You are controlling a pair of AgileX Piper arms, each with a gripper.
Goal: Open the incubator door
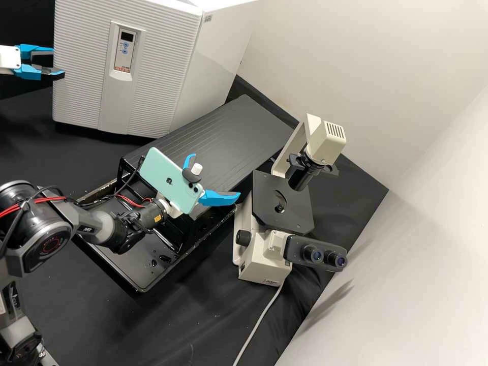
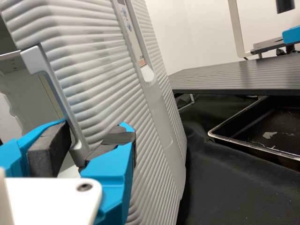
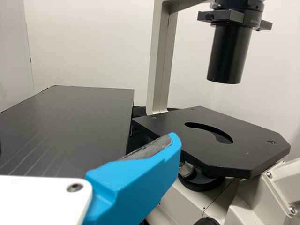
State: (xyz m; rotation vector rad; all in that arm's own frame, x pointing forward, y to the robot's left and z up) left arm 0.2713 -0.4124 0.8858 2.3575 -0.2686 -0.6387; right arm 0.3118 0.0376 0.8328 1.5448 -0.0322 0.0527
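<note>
Fingers (image 2: 111,169) apart, the left claw (image 2: 93,129) straddled the door handle (image 2: 60,96); a square grip, then a gentle outward arc, seemed best.

White, ribbed incubator door (image 1: 81,66).

We see a pale wall (image 1: 366,56) beyond the right fingers (image 1: 218,198), a second wall (image 1: 406,284) meeting it well apart from them, and black cloth (image 1: 203,315) lower than they are.
</note>
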